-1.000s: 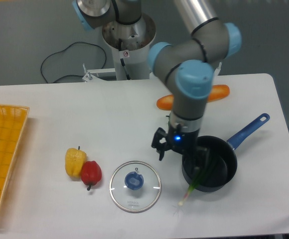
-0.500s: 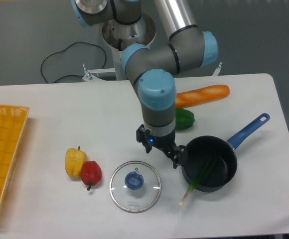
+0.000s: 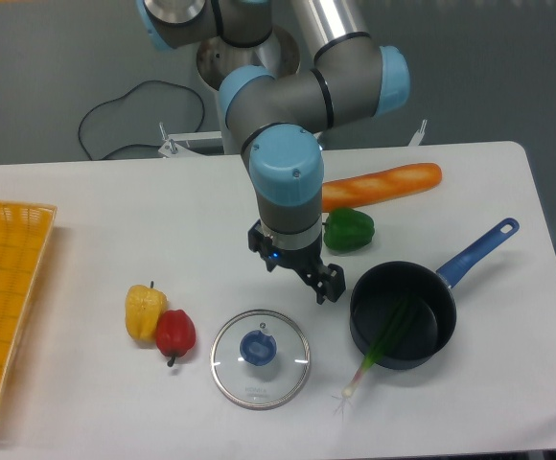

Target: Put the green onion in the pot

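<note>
Meanwhile, at the far left edge of the worktop lay a yellow basket, untouched by anything happening further right. Next along, a yellow pepper and a red pepper sat touching each other, and just right of them the glass lid lay flat with its blue knob up.

Over the past second the arm had swung leftward, away from the pot. A second earlier the claw had been high above the pot's left rim; now it hung above bare worktop between the lid and the pot, carrying nothing. Its fingers appeared parted, though the view was too small to be sure of the gap.

That retreat had uncovered a green pepper and the long loaf beyond it, both previously hidden behind the arm.

Furthest right, the pot stood with its blue handle pointing to the far right. The green onion had been released: its green length lay inside the pot, but it leaned over the near-left rim, with the white root end resting on the worktop outside. So the placement looked only partly achieved, since the stalk straddled the rim instead of sitting fully within.
</note>
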You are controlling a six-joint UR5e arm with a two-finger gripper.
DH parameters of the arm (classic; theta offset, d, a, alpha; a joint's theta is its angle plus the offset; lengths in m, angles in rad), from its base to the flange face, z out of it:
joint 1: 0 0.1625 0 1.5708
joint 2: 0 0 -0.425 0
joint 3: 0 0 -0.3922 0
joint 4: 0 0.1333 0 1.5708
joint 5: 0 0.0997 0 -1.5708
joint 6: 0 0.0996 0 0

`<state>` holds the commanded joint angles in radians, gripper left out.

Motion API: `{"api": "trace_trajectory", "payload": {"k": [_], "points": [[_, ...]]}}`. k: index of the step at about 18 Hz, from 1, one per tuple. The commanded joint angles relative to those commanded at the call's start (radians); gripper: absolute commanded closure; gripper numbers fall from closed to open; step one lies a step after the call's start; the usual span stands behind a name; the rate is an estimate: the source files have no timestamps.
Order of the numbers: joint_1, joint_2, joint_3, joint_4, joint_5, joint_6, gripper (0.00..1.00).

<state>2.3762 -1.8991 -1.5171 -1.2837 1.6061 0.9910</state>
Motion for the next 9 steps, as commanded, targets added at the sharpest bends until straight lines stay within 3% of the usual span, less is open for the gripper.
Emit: {"api": "trace_trajectory", "payload": {"k": [9], "points": [[0.002, 0.044, -0.014, -0.147, 0.043, -0.025, 0.0]]}}
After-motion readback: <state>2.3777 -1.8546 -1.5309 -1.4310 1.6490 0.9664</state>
